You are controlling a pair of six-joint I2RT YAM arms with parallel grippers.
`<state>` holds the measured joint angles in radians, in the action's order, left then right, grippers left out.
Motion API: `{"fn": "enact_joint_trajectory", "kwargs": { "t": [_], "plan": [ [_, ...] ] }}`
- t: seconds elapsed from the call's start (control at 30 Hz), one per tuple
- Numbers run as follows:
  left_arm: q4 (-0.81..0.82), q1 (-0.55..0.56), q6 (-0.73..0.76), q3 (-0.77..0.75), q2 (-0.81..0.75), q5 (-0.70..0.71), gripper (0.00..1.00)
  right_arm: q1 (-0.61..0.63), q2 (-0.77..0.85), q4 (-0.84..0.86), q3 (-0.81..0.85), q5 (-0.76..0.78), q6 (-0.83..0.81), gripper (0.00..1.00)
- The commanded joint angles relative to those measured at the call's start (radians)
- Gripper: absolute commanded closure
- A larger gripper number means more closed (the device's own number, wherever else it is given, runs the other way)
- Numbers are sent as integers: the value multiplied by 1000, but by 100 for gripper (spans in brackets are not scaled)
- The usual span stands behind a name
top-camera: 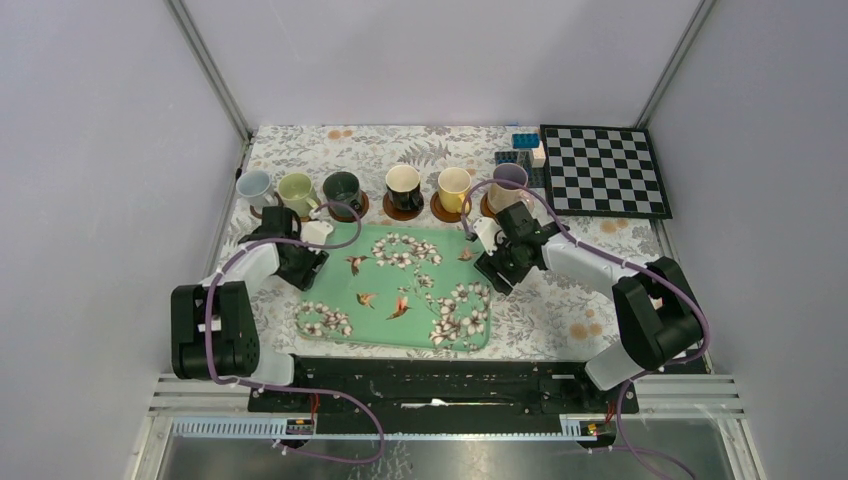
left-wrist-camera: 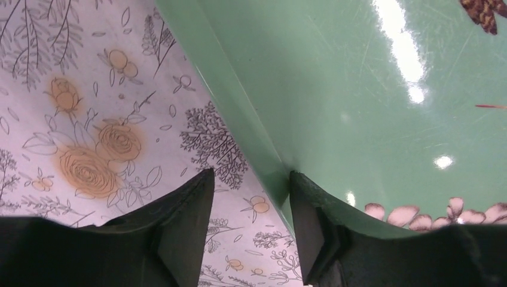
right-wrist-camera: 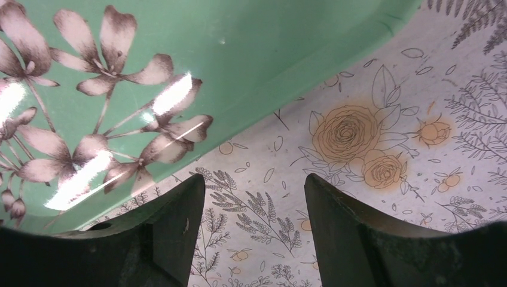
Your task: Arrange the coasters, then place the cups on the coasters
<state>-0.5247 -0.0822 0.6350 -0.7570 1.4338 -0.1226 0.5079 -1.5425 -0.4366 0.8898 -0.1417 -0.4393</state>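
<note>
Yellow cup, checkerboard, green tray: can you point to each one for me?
yellow cup (top-camera: pixel 454 187), top view, on its open mouth.
checkerboard (top-camera: pixel 605 170), top view, on the middle squares.
green tray (top-camera: pixel 375 330), top view, on a bare green patch near its front edge.

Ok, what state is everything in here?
Cups: six, upright, in a far row.
Coasters: under cups where visible, some hidden by the arms.
Tray: lying on the table, nothing on it.
Left gripper: open, astride tray's rim.
Right gripper: open, beside tray's edge.
</note>
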Motion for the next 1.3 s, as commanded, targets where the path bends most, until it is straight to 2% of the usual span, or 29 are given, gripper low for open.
{"fn": "enact_joint_trajectory", "kwargs": {
  "t": [0.0,0.13,0.2,0.63,0.7,0.77,0.9,1.0,1.07,1.17,1.27],
  "plan": [
    [-25,-36,33,54,-24,118,49,-3,-10,-3,53,-5,21,31],
    [-59,-65,36,78,-32,151,63,-3,-11,-3,66,-10,25,31],
    [-75,-75,43,91,-37,154,67,-3,-13,-2,68,-10,25,31],
    [-154,-91,18,93,-45,145,69,-3,-11,-1,94,-14,37,30],
    [-174,-93,7,71,-53,138,65,-3,2,2,101,-22,45,29],
    [-209,-92,0,28,-64,111,56,-3,19,5,114,-33,57,27],
    [-323,-91,-38,-131,-73,15,28,-3,57,19,151,-67,79,20],
    [-389,-86,-66,-266,-67,-55,16,-3,92,42,175,-96,92,13],
    [-441,-79,-79,-373,-55,-122,4,-3,108,54,198,-110,107,10],
    [-525,-42,-106,-552,-5,-209,1,-3,109,49,280,-137,142,4],
    [-575,5,-128,-742,64,-212,1,-3,103,63,360,-142,180,0]
  ]
}}
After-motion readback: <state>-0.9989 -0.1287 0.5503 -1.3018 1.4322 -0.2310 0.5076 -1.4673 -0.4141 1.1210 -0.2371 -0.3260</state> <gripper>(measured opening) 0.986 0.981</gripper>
